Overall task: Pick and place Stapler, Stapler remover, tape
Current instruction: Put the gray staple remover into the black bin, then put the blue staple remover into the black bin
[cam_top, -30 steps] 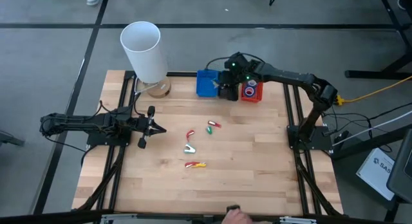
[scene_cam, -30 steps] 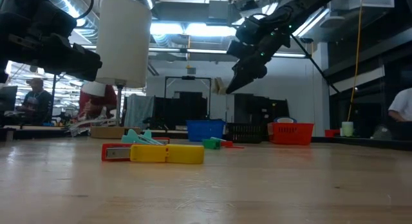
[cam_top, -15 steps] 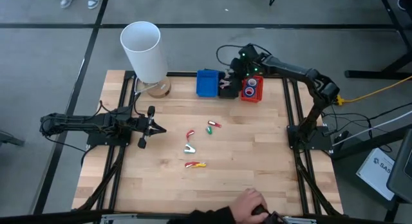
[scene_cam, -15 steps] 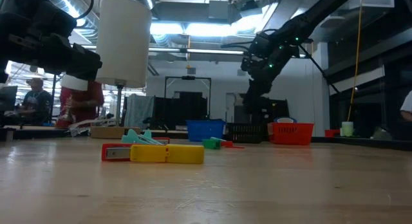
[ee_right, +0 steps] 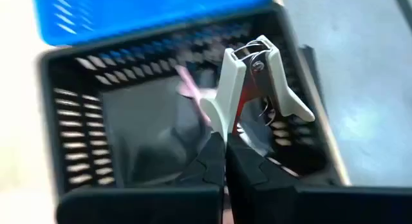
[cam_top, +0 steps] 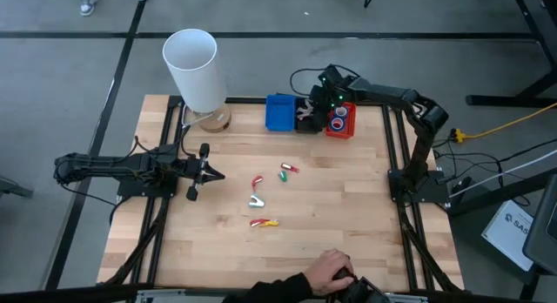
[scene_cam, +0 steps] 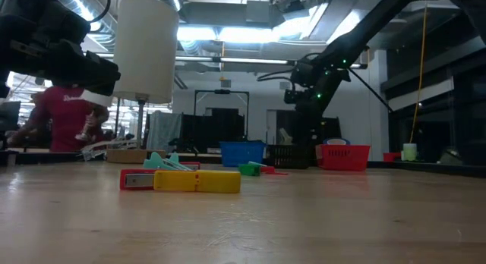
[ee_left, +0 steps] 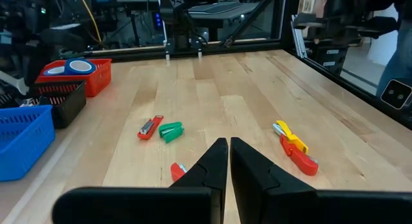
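Note:
My right gripper point(ee_right: 225, 149) is shut on a white staple remover point(ee_right: 254, 76) with silvery claws, right above the black basket point(ee_right: 77, 130) at the table's far edge point(cam_top: 306, 112). A blurred pink piece point(ee_right: 188, 84) lies inside that basket. Blue-and-white tape rolls point(ee_left: 68, 67) sit in the red basket point(cam_top: 340, 120). Small red and green staplers point(cam_top: 285, 171), a red one point(cam_top: 257, 181), a white remover point(cam_top: 256, 200) and a red-yellow stapler point(cam_top: 264, 222) lie flat mid-table. My left gripper point(ee_left: 226, 158) is shut and waits at the left point(cam_top: 209, 173). My right gripper pinches the white staple remover between its two fingers by one end of its white handle point(ee_right: 222, 121). It comes from above, pointing down into the black basket. The remover is lifted clear and sticks out beyond the fingertips, hinge end foremost.
A blue basket point(cam_top: 279, 112) stands left of the black one. A tall white cylinder point(cam_top: 195, 70) rises at the far-left corner. A person's hand point(cam_top: 324, 272) reaches over the near edge. Bare wood lies around the mid-table items.
My right gripper has drawn slightly toward the table's right and tipped from a slant to pointing straight down, sinking toward the black basket with the remover. A person's hand has come in over the near edge.

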